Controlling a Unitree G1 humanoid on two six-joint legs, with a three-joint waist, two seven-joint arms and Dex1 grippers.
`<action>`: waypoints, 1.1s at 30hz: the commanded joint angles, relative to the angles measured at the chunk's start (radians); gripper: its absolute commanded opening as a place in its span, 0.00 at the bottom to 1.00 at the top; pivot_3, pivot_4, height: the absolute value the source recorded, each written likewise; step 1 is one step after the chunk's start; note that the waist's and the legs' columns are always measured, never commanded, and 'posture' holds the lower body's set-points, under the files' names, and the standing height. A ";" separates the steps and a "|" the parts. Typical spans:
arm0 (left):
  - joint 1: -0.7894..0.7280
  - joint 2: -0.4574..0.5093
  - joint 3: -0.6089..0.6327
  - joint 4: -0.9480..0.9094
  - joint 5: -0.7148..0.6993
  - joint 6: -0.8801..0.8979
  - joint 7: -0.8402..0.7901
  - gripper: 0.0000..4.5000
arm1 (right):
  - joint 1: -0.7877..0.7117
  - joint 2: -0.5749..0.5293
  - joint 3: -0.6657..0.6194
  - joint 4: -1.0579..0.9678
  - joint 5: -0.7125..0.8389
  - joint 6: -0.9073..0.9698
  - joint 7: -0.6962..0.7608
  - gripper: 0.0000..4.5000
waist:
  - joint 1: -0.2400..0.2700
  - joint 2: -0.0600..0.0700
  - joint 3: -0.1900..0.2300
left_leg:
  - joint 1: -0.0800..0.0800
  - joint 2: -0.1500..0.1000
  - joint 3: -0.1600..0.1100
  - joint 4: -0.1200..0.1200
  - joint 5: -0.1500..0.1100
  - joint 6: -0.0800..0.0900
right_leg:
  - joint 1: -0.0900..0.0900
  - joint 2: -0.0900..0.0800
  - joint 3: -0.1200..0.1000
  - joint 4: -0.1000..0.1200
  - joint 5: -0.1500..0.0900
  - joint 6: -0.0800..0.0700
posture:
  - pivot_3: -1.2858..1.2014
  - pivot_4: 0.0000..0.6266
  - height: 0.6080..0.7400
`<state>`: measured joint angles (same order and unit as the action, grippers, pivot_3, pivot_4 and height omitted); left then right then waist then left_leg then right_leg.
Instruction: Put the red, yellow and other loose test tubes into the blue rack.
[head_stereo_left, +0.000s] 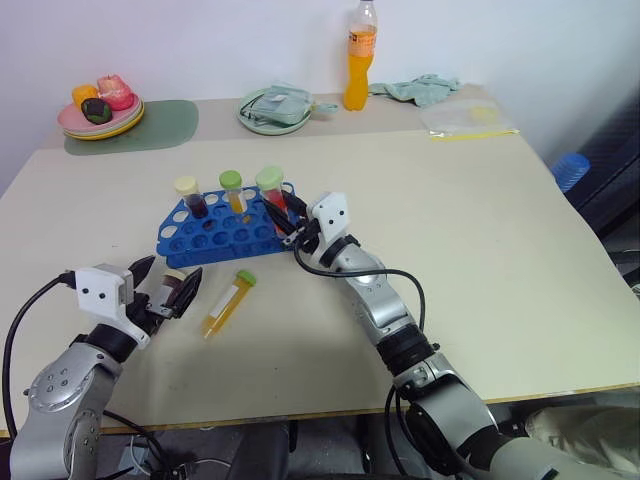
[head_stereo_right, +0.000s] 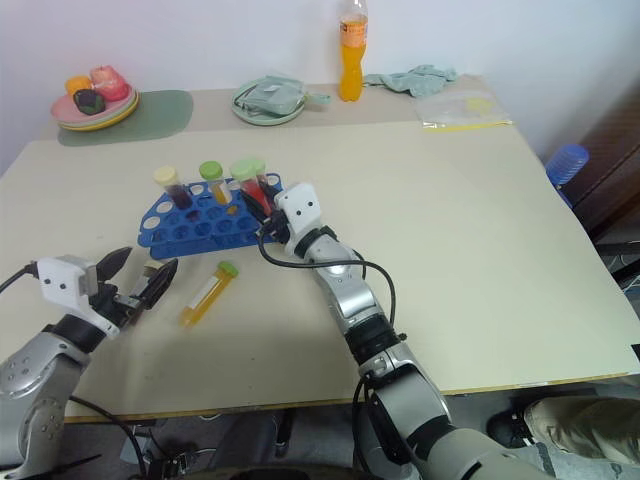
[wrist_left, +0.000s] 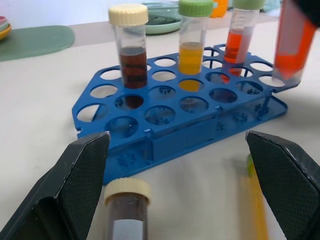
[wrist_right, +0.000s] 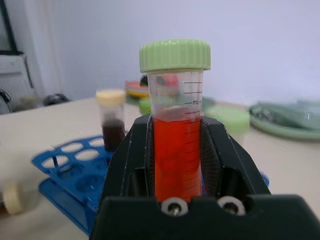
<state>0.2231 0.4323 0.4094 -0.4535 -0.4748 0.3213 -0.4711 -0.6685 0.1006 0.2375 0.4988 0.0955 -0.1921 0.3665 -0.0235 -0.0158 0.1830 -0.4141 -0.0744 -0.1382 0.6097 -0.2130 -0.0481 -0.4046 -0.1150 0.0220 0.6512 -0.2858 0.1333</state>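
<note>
Here your right gripper is clamped on the red tube, held upright at the near right corner of the blue rack, forearm stretched across the table. Your left gripper reaches level with jaws spread wide, a maroon tube lying between its fingers, the yellow tube just to its right. Beyond it, three tubes stand in the rack.
</note>
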 joint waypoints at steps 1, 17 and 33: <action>0.002 -0.002 -0.001 -0.027 -0.001 -0.017 0.006 1.00 | -0.046 0.025 -0.019 0.032 -0.014 -0.034 -0.007 0.17 | 0.000 0.000 0.000 | 0.000 0.000 0.000 0.000 0.000 0.000 | 0.000 0.000 0.000 0.000 0.000 0.000 | 0.52 0.24 1.00; -0.049 -0.003 -0.075 -0.090 -0.003 0.055 0.071 1.00 | -0.081 0.055 -0.035 0.141 -0.059 -0.090 -0.041 0.17 | -0.014 0.000 0.000 | 0.000 0.000 0.000 -0.001 0.000 0.000 | 0.000 0.000 0.001 0.001 0.000 0.000 | 0.52 0.24 1.00; -0.123 0.154 0.103 -0.136 -0.122 0.392 0.183 1.00 | 0.011 0.017 -0.019 -0.193 0.034 0.006 0.120 0.94 | -0.021 0.000 0.000 | 0.000 0.000 -0.001 -0.001 0.000 0.000 | -0.001 0.001 0.001 0.003 0.000 0.000 | 0.52 0.24 1.00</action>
<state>0.1103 0.5437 0.4398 -0.5676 -0.5699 0.6370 -0.3110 -0.6612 0.1231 0.2193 0.3840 0.1065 -0.2027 0.4714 -0.0441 -0.0156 0.1829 -0.4136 -0.0740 -0.1396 0.6091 -0.2128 -0.0484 -0.4059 -0.1141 0.0231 0.6539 -0.2859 0.1330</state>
